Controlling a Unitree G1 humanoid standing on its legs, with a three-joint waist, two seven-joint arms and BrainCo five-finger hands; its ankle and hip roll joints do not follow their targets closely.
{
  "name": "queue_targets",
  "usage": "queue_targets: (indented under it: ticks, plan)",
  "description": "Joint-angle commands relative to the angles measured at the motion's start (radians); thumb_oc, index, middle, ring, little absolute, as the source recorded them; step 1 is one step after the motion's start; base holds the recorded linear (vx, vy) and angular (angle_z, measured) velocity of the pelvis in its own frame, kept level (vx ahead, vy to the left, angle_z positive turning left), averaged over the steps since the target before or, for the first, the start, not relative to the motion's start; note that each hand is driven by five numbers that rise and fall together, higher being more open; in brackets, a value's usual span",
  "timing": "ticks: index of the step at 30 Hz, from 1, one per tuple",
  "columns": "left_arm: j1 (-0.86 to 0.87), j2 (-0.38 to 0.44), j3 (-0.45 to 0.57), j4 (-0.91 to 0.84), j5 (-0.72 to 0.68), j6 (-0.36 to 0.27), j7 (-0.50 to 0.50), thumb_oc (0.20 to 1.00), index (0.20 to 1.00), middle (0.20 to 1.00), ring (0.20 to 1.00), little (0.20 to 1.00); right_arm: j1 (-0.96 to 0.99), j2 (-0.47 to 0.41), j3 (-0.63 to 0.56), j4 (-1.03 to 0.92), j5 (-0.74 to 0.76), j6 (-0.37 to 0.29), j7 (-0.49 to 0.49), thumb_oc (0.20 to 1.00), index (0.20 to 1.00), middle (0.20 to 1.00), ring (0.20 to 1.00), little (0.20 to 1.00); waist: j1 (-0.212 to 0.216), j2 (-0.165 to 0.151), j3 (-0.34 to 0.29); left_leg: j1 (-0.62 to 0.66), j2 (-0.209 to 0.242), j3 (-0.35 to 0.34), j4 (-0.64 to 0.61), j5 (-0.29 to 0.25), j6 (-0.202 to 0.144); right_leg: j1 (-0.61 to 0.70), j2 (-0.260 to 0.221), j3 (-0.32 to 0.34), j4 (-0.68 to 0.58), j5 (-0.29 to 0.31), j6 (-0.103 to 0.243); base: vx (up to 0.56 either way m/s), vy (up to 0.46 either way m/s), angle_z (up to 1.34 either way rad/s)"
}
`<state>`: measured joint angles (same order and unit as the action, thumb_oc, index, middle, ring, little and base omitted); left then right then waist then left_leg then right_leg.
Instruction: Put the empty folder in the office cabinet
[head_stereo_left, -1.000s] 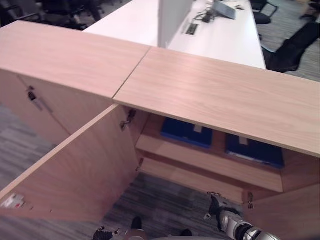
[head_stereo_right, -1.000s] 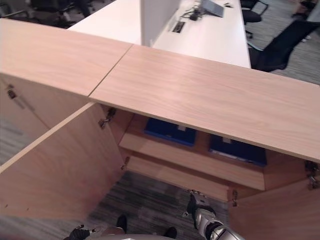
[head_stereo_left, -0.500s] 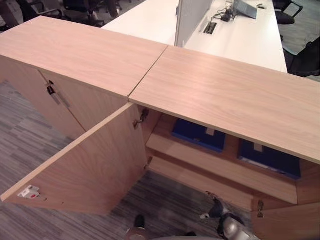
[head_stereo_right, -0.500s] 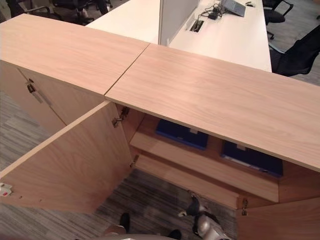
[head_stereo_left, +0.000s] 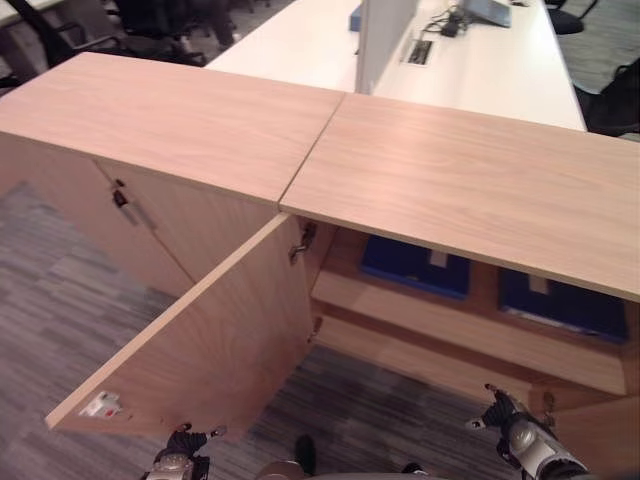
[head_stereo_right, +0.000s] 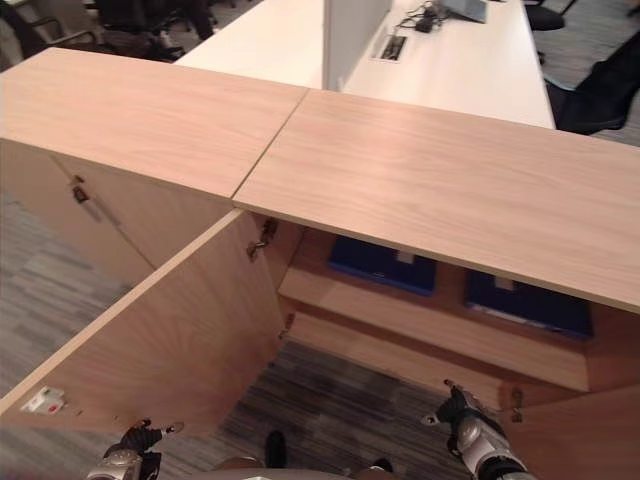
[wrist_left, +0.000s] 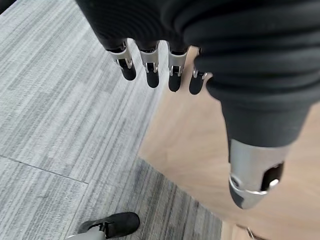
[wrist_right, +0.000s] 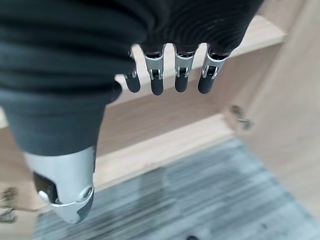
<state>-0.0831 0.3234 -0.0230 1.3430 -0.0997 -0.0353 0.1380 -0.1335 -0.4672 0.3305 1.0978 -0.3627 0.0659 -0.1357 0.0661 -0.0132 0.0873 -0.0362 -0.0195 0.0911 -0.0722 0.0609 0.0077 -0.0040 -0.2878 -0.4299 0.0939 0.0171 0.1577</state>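
The wooden office cabinet (head_stereo_left: 470, 190) stands in front of me with its left door (head_stereo_left: 210, 350) swung wide towards me and its right door (head_stereo_right: 580, 440) also ajar. Two blue folders (head_stereo_left: 415, 268) (head_stereo_left: 560, 305) lie flat on the upper shelf inside; the lower shelf (head_stereo_left: 420, 355) is bare. My left hand (head_stereo_left: 178, 462) hangs low beside the left door's edge, fingers (wrist_left: 150, 65) relaxed and empty. My right hand (head_stereo_left: 520, 440) hangs low before the lower shelf, its fingers (wrist_right: 180, 70) straight with nothing in them.
A closed twin cabinet (head_stereo_left: 150, 120) adjoins on the left. Behind stands a white desk (head_stereo_left: 480, 60) with a divider panel (head_stereo_left: 385, 35), and office chairs (head_stereo_left: 610, 105) sit further back. Grey carpet (head_stereo_left: 60, 300) covers the floor around the open door.
The whole picture has shifted, so the camera moved. Both hands stay low in front of the cabinet and empty; the folders on the shelf have not moved.
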Motion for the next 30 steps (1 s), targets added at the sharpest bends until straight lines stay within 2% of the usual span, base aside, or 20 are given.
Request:
queue_targets:
  ticks: [1,6,10,12,13,14,15,16,17,18,19,23,27,30]
  plan:
    - [0.027,0.031,0.044,0.116,0.062,0.030,-0.021,1.000,1.000,1.000,1.000,1.000,-0.013,0.101,0.036,0.149,0.057,0.009,-0.027,1.000,1.000,1.000,1.000,1.000,0.036,-0.065,-0.066,-0.005,-0.006,-0.053,0.001,-0.097,-0.022,-0.024,0.047,0.130,-0.051,-0.043,0.026,-0.01,-0.146,0.52]
    - [0.046,0.101,0.077,0.169,0.119,0.049,-0.024,1.000,1.000,1.000,1.000,1.000,0.000,0.164,0.073,0.149,0.080,-0.008,-0.031,1.000,1.000,1.000,1.000,1.000,0.067,-0.104,-0.094,-0.029,0.008,-0.074,-0.015,-0.072,-0.048,-0.006,0.113,0.130,-0.108,-0.078,0.000,-0.04,-0.235,0.19]
    - [0.032,0.136,0.073,0.177,0.119,0.052,-0.021,1.000,1.000,1.000,1.000,1.000,0.013,0.177,0.082,0.143,0.105,-0.019,-0.032,1.000,1.000,1.000,1.000,1.000,0.073,-0.109,-0.078,-0.038,0.048,-0.090,-0.015,-0.041,-0.082,0.007,0.143,0.111,-0.114,-0.097,-0.017,-0.06,-0.221,0.15]
    - [0.017,0.138,0.065,0.175,0.112,0.054,-0.009,1.000,1.000,1.000,1.000,1.000,0.019,0.183,0.080,0.146,0.118,-0.022,-0.043,1.000,1.000,1.000,1.000,1.000,0.082,-0.107,-0.061,-0.056,0.073,-0.113,-0.015,-0.014,-0.105,0.012,0.159,0.081,-0.110,-0.112,-0.030,-0.12,-0.294,0.24]
    - [0.005,0.119,0.051,0.164,0.102,0.054,0.000,1.000,1.000,1.000,1.000,1.000,0.025,0.188,0.076,0.153,0.120,-0.017,-0.056,1.000,1.000,1.000,1.000,1.000,0.094,-0.097,-0.038,-0.073,0.097,-0.143,-0.015,0.015,-0.128,0.024,0.176,0.042,-0.104,-0.133,-0.046,-0.11,-0.236,0.38]
    - [0.004,0.119,0.051,0.164,0.102,0.054,0.000,1.000,1.000,1.000,1.000,1.000,0.025,0.187,0.076,0.153,0.120,-0.017,-0.056,1.000,1.000,1.000,1.000,1.000,0.091,-0.097,-0.041,-0.078,0.096,-0.146,-0.015,0.017,-0.127,0.021,0.175,0.039,-0.105,-0.131,-0.046,-0.19,-0.272,0.63]
    - [-0.010,0.093,0.031,0.145,0.082,0.049,0.014,1.000,1.000,1.000,1.000,1.000,0.032,0.188,0.065,0.169,0.122,-0.010,-0.077,1.000,1.000,1.000,1.000,1.000,0.103,-0.078,-0.017,-0.105,0.114,-0.169,-0.009,0.052,-0.153,0.032,0.187,-0.011,-0.097,-0.151,-0.060,-0.18,-0.139,0.61]
    - [-0.017,0.077,0.021,0.133,0.068,0.045,0.022,1.000,1.000,1.000,1.000,1.000,0.032,0.185,0.057,0.172,0.125,-0.006,-0.086,1.000,1.000,1.000,1.000,1.000,0.105,-0.068,-0.002,-0.124,0.120,-0.165,0.000,0.064,-0.156,0.033,0.186,-0.032,-0.092,-0.156,-0.065,-0.25,-0.148,0.73]
    - [-0.026,0.055,0.011,0.120,0.053,0.043,0.033,1.000,1.000,1.000,1.000,1.000,0.030,0.177,0.048,0.174,0.127,-0.001,-0.095,1.000,1.000,1.000,1.000,1.000,0.099,-0.062,0.011,-0.138,0.128,-0.129,0.020,0.058,-0.146,0.028,0.178,-0.051,-0.085,-0.155,-0.069,-0.16,-0.074,0.87]
    - [-0.029,0.034,0.011,0.108,0.031,0.039,0.041,1.000,1.000,1.000,1.000,1.000,0.027,0.169,0.041,0.178,0.129,0.002,-0.100,1.000,1.000,1.000,1.000,1.000,0.092,-0.062,0.018,-0.121,0.146,-0.071,0.057,0.014,-0.132,0.030,0.171,-0.052,-0.076,-0.171,-0.072,-0.14,-0.051,0.87]
    - [-0.022,0.017,0.014,0.096,0.018,0.037,0.045,1.000,1.000,1.000,1.000,1.000,0.025,0.164,0.036,0.184,0.130,0.005,-0.105,1.000,1.000,1.000,1.000,1.000,0.090,-0.058,0.016,-0.117,0.151,-0.046,0.096,-0.012,-0.120,0.028,0.167,-0.060,-0.078,-0.167,-0.078,-0.09,-0.050,0.70]
    - [-0.008,-0.016,0.014,0.074,-0.002,0.029,0.063,1.000,1.000,1.000,1.000,1.000,0.025,0.155,0.022,0.216,0.129,0.012,-0.111,1.000,1.000,1.000,1.000,1.000,0.077,-0.046,-0.017,-0.064,0.139,-0.025,0.169,-0.101,-0.110,0.019,0.157,-0.075,-0.080,-0.155,-0.093,-0.04,0.028,0.23]
    - [0.011,-0.072,-0.021,-0.044,-0.068,-0.004,0.079,1.000,1.000,1.000,1.000,1.000,0.058,0.145,0.001,0.224,0.127,0.015,-0.128,1.000,1.000,1.000,1.000,1.000,0.057,-0.020,-0.054,0.013,0.148,-0.016,0.136,-0.108,-0.114,0.024,0.166,-0.097,-0.096,-0.144,-0.096,0.00,0.069,0.50]
    - [0.027,-0.081,-0.052,-0.158,-0.107,-0.013,0.078,1.000,1.000,1.000,1.000,1.000,0.075,0.139,-0.024,0.229,0.128,0.021,-0.140,1.000,1.000,1.000,1.000,1.000,0.038,-0.006,-0.063,0.015,0.168,0.019,0.102,-0.071,-0.124,0.025,0.171,-0.122,-0.112,-0.141,-0.098,-0.03,0.068,0.21]
